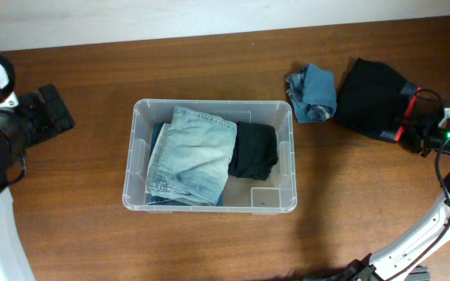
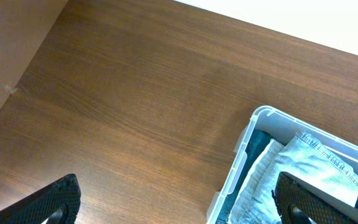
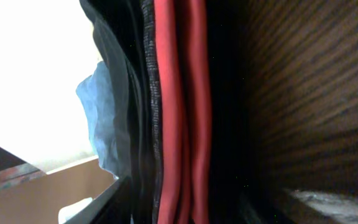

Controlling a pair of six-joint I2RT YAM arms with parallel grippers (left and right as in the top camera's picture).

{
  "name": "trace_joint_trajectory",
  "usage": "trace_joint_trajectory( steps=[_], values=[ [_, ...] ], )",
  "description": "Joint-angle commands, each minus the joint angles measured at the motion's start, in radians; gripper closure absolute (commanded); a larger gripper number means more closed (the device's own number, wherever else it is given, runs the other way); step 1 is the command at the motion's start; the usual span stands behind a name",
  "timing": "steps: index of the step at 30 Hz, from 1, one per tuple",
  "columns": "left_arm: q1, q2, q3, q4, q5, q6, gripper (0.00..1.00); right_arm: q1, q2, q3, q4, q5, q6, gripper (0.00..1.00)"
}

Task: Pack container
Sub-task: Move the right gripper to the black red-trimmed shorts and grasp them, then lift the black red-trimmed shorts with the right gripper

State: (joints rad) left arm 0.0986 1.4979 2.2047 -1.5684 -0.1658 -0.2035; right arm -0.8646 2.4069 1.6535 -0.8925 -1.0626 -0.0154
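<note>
The clear plastic container [image 1: 209,103] stands mid-table. It holds folded light-blue jeans [image 1: 194,152] on a darker item and a black garment [image 1: 254,150]. Its corner also shows in the left wrist view [image 2: 253,124]. A black garment with red trim [image 1: 373,97] lies on the table at the right, with a crumpled blue cloth [image 1: 312,92] next to it. My right gripper [image 1: 407,125] is at that garment's right edge, and its fingers [image 3: 204,205] straddle the red-trimmed fold [image 3: 179,124]. My left gripper [image 1: 53,109] is open and empty, far left of the container [image 2: 179,208].
The brown wooden table runs to a pale wall at the back. A label patch [image 1: 266,197] shows on the container's bare bottom at the front right. The right arm's cable and white link [image 1: 436,226] cross the table's front right corner.
</note>
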Motion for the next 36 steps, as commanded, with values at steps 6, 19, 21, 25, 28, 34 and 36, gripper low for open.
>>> trace_joint_trajectory(
  steps=[6,19,21,25,28,34,36],
  values=[
    [0.005,0.000,0.002,-0.001,-0.008,-0.013,0.00,0.025,0.087,-0.079,-0.029,0.394,0.054,0.73],
    [0.005,0.000,0.002,-0.001,-0.008,-0.013,0.00,0.026,-0.215,-0.079,-0.023,0.394,0.123,0.96],
    [0.005,0.000,0.002,-0.001,-0.008,-0.013,0.00,0.027,-0.267,-0.079,-0.022,0.393,0.126,0.96],
    [0.005,0.000,0.002,-0.001,-0.008,-0.013,0.00,0.027,-0.377,-0.078,-0.023,0.316,0.130,0.96],
    [0.005,0.000,0.002,-0.001,-0.008,-0.013,0.00,0.028,-0.466,-0.078,-0.027,0.276,0.150,0.96],
    [0.005,0.000,0.002,-0.001,-0.008,-0.013,0.00,0.036,-0.637,-0.078,-0.035,0.098,0.172,0.96],
    [0.005,0.000,0.002,-0.001,-0.008,-0.013,0.00,0.055,-0.695,-0.077,-0.039,0.078,0.175,0.96]
  ],
)
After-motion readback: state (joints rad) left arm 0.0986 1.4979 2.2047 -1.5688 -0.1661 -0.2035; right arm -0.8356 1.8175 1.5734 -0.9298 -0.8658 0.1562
